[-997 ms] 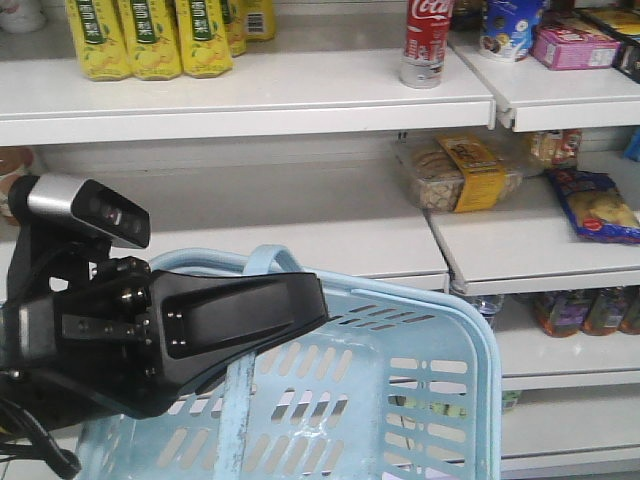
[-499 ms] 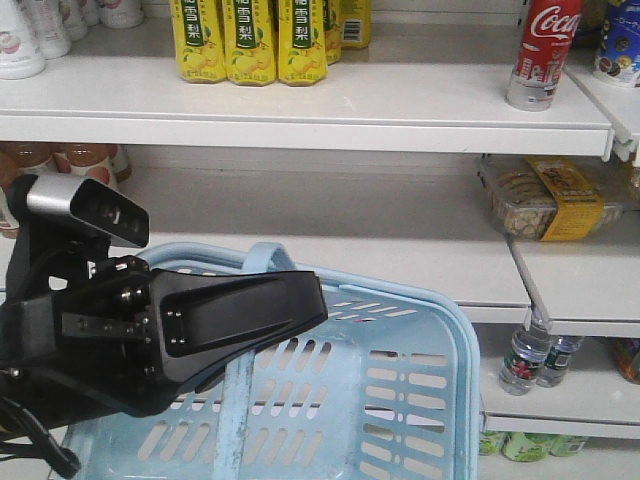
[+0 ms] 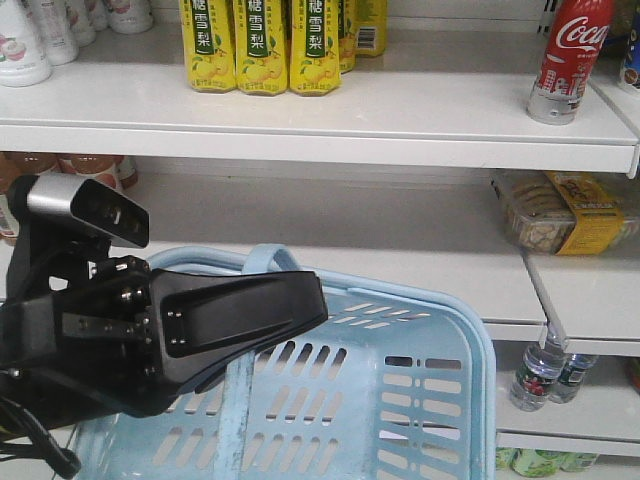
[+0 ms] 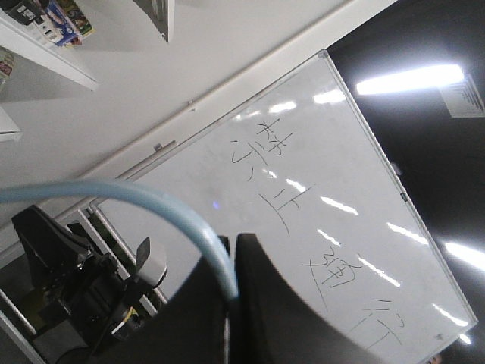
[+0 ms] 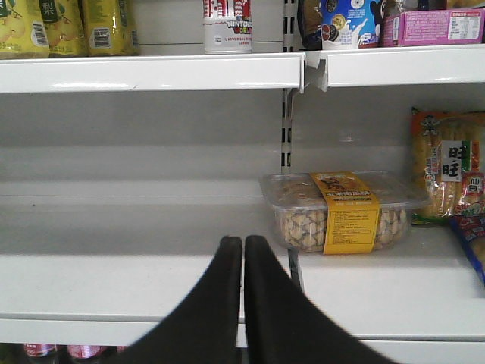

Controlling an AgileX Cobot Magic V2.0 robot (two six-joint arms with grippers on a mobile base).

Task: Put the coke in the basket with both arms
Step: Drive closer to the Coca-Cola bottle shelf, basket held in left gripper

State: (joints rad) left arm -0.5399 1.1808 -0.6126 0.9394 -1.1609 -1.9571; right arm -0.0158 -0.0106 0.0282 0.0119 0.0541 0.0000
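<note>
Red can first, says the operator: where does it stand?

Me: The coke (image 3: 575, 55) stands upright on the top shelf (image 3: 400, 110), far to the right in the front view, well apart from the yellow drink cartons (image 3: 262, 45) on the same board. It is above my arms and off to the right.

Operator: And your right gripper?

Me: My right gripper (image 5: 243, 246) is clenched on nothing, its two black fingers pressed flat together. In its wrist view they point at the bare middle shelf, just left of a clear biscuit box with a yellow band (image 5: 333, 212). The can sits one shelf higher, a little left of my fingertips. Only its pale lower part shows there, so I take it for the coke by its place, not its label.

Operator: The left one?

Me: My left gripper (image 4: 233, 250) grasps the basket (image 3: 440, 400) by its handle (image 4: 151, 199). In the wrist view the blue bar curves down and ends between my closed fingers, with a whiteboard (image 4: 341, 212) behind. From the front, that gripper lies across the handle over the basket's left half, with the black camera bar (image 3: 88, 208) above it. The basket hangs low, under the middle shelf and well apart from the can.
</note>
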